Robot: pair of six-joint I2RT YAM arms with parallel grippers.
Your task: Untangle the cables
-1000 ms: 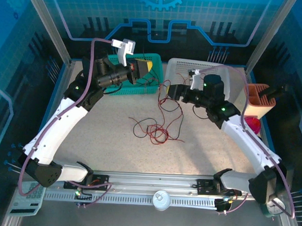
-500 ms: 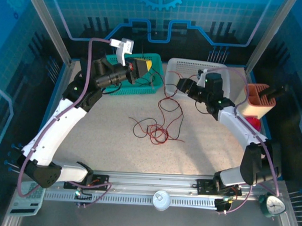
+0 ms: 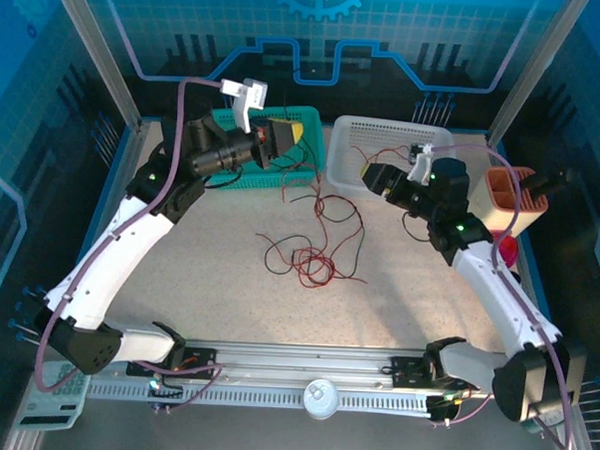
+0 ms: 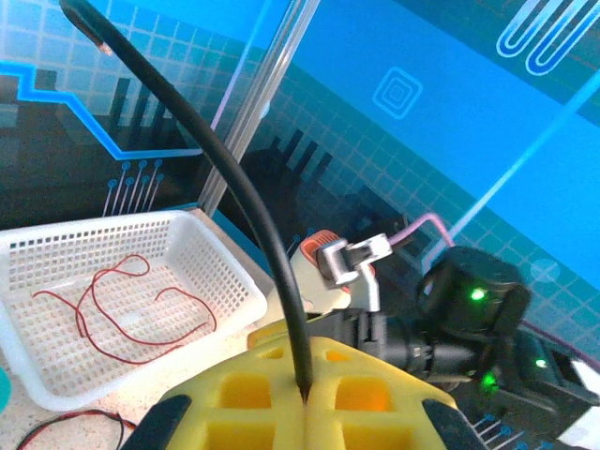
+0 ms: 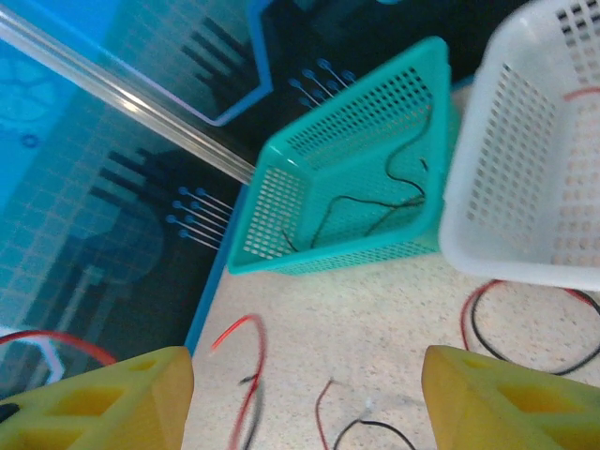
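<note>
The left gripper [image 4: 305,394] is clamping a black cable [image 4: 246,202], probably for release into the teal basket [image 3: 232,177] beneath it. The right gripper [image 5: 305,375] is moving, partly open and empty, with the tangled cables [image 3: 309,257] lying below and ahead of it.

Tangled red and black cables [image 3: 307,257] lie loose on the table [image 3: 203,281].

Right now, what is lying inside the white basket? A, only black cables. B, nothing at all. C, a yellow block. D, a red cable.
D: the left wrist view shows a thin red cable curling across the floor of the white basket.
</note>
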